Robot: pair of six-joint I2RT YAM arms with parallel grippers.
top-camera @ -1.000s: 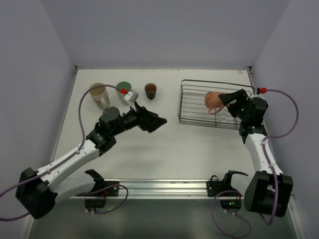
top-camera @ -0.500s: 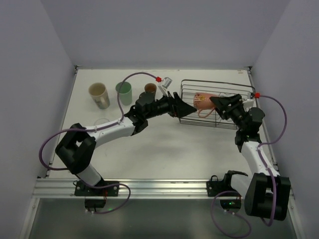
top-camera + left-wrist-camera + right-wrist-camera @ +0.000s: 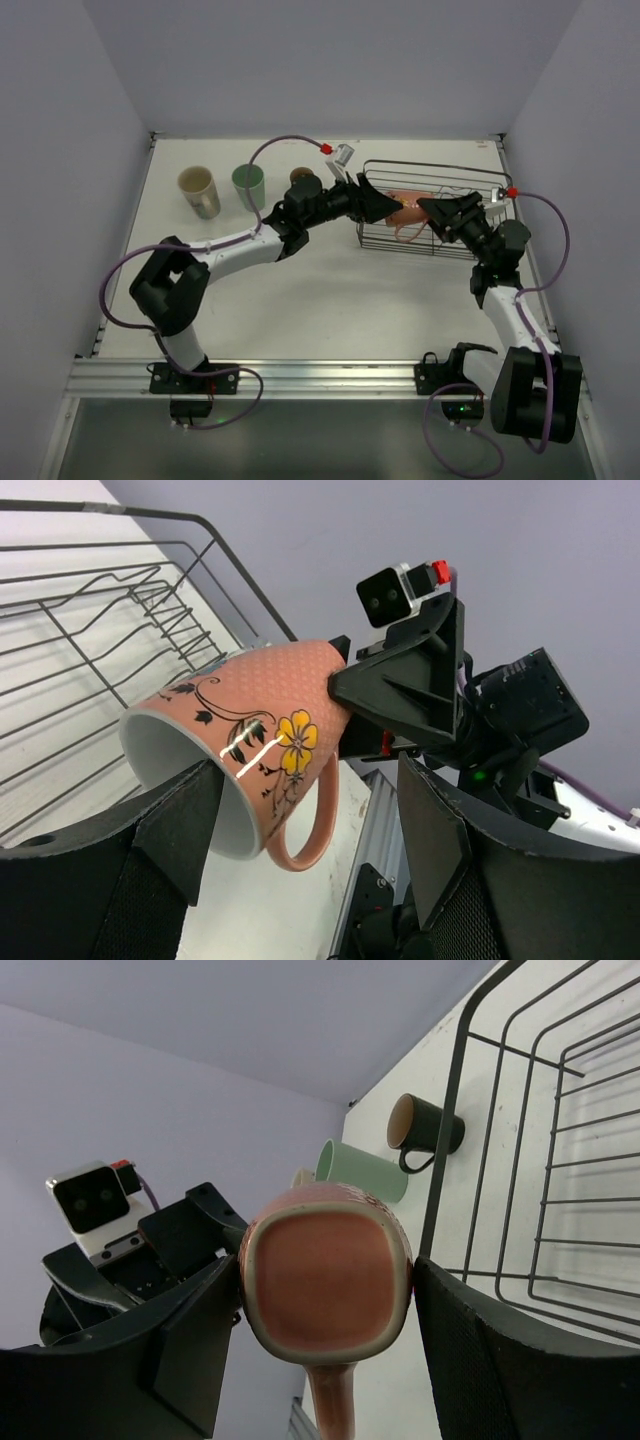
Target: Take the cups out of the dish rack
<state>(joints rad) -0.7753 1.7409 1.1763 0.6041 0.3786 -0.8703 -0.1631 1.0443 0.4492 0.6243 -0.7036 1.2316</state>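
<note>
Pale lavender walls (image 3: 330, 60) close in a white table (image 3: 330, 300), where a dark wire dish rack (image 3: 385, 232) with low sides sits toward the back right. At the rack's left end my two arms meet over a single piece: a salmon-pink cup (image 3: 260, 755) with a loop handle, printed with a yellow flower and dark scrolls. My right hand (image 3: 325, 1310) is clamped on the base end of the salmon-pink cup and holds it on its side, with the handle pointing toward the front of the table and the mouth turned toward my left arm. My left hand (image 3: 310, 820) reaches in from the other side with its fingers spread wide around the mouth end. One finger is at the rim and the other stands off from the handle, so the left hand is not gripping the cup. Three more cups stand in a row on the table to the left of the rack: a cream-beige tumbler (image 3: 199, 190), a mint green cup (image 3: 249, 186), and a short dark brown cup (image 3: 425, 1125). The dark brown one is nearest the rack and partly hidden behind my left arm in the overhead view.
</note>
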